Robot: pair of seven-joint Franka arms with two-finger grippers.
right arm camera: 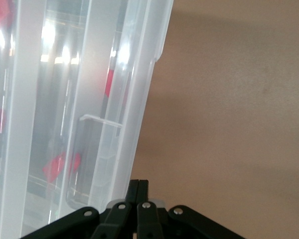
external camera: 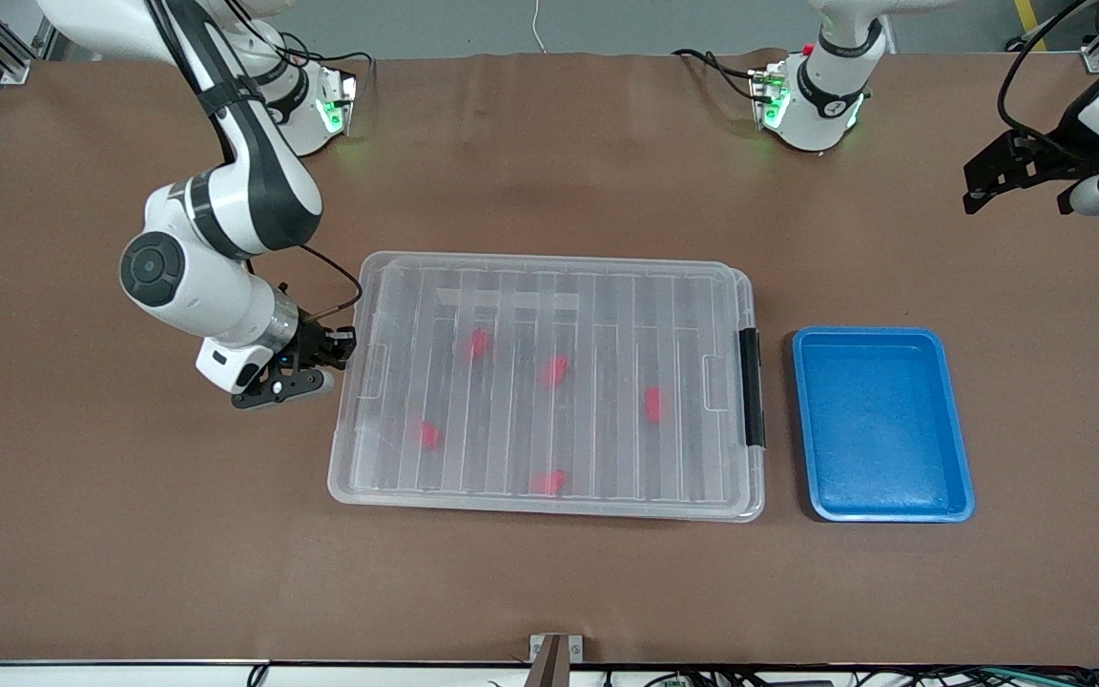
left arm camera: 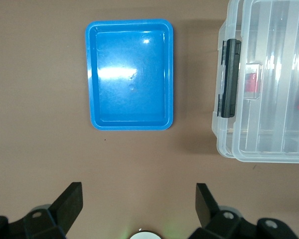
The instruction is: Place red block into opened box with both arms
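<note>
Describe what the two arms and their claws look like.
Both arms are glossy white with rounded shells and black bands at the joints; the right arm has a round black cap on its elbow and a thin black cable running to its wrist. Green lights glow on both bases. The right claw and the left claw are matte black, with angular two-finger jaws.

A clear plastic box (external camera: 546,385) with a ribbed, see-through lid (external camera: 607,315) and a black latch (external camera: 751,388) sits on a plain brown table (external camera: 549,592). Five bright red blocks (external camera: 555,371) show blurred through the lid. Beside it is a solid blue tray (external camera: 881,424). The arms (external camera: 225,239) are white with black bands; their grippers appear black.
</note>
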